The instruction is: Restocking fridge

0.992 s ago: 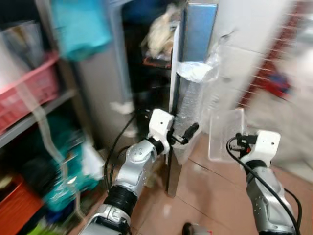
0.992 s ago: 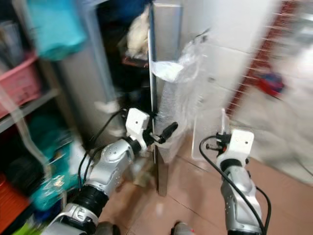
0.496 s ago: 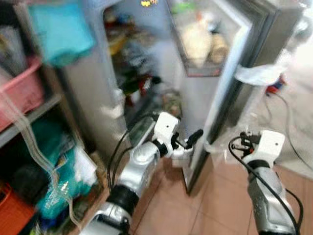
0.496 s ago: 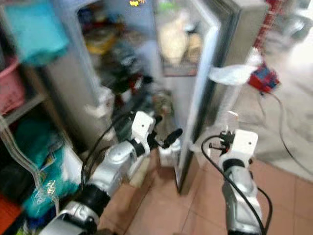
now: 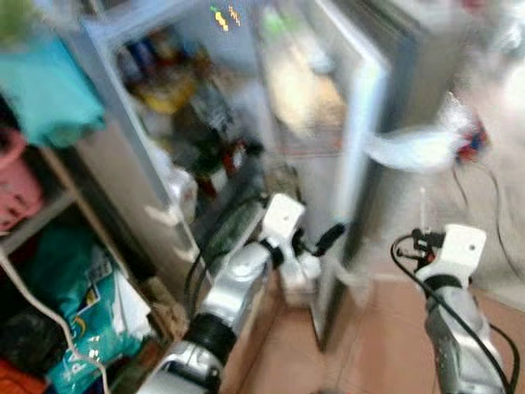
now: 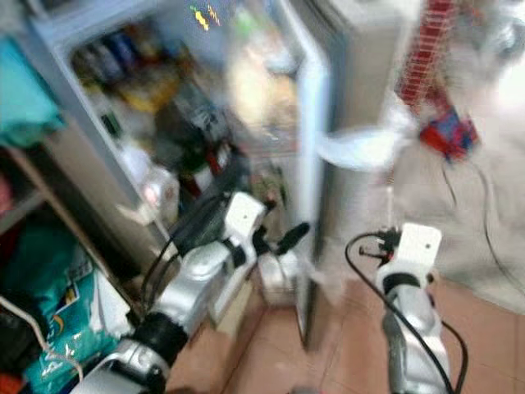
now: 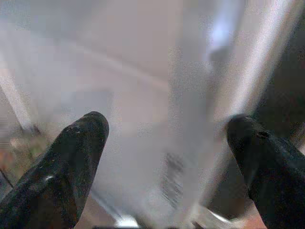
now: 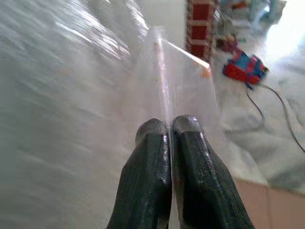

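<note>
Left pincer (image 7: 167,138) raised forward with fingers spread wide, right pincer (image 8: 170,125) raised, fingers pressed together

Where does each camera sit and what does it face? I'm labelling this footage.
Left eye, head: looks down at the open fridge and its door, both arms showing.
Right eye, head: same scene; left gripper by the door's edge.
Left wrist: looks along its spread fingers at a blurred pale surface.
Right wrist: fingers pinch a clear sheet.
Both eyes share the fridge and door.
</note>
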{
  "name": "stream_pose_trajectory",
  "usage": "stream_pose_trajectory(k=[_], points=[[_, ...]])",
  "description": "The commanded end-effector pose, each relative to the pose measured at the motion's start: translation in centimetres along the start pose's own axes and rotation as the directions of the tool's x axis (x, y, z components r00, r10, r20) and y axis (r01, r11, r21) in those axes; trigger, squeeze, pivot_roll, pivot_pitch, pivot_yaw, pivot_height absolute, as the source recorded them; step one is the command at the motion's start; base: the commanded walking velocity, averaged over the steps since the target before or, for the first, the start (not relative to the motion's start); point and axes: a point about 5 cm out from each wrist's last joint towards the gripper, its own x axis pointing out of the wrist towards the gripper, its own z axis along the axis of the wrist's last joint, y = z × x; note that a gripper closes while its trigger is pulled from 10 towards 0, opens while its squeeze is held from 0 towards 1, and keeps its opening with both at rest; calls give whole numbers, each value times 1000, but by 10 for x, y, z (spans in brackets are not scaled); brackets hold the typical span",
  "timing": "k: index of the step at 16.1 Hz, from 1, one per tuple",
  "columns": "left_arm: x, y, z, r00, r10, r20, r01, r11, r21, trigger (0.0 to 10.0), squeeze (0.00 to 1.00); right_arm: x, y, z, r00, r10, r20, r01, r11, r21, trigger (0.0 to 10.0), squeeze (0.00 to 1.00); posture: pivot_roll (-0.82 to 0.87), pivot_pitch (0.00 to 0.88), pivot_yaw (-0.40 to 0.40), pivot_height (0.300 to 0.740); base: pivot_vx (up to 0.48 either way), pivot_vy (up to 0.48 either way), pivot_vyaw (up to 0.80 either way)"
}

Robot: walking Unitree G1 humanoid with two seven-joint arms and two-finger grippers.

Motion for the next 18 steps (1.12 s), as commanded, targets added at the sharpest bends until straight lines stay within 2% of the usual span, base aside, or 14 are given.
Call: stream_pose_trajectory(k=[1, 4, 13, 18], points=[[-2, -1, -3, 1000, 3, -8, -3, 1000, 2, 10000, 0, 2, 13, 5, 999, 40, 22, -40, 999, 11, 10000, 0, -58, 1, 32, 740, 401, 0, 0], [-1, -2, -3, 1000, -1, -8, 1, 1000, 6, 10000, 0, 3, 12, 5, 999, 36, 24, -36, 999, 15, 10000, 0, -57, 1, 33, 740, 406, 0, -515], [3, -4, -2, 1000, -15, -10, 15, 1000, 26, 10000, 0, 2, 12, 8, 999, 4, 42, -5, 1000, 6, 10000, 0, -65, 0, 40, 740, 410, 0, -800], [5, -6, -1, 1000, -16, -13, 17, 999, 37, 10000, 0, 0, 10, 9, 998, -36, 56, 37, 999, -24, 10000, 0, -67, 0, 42, 740, 393, 0, 0]])
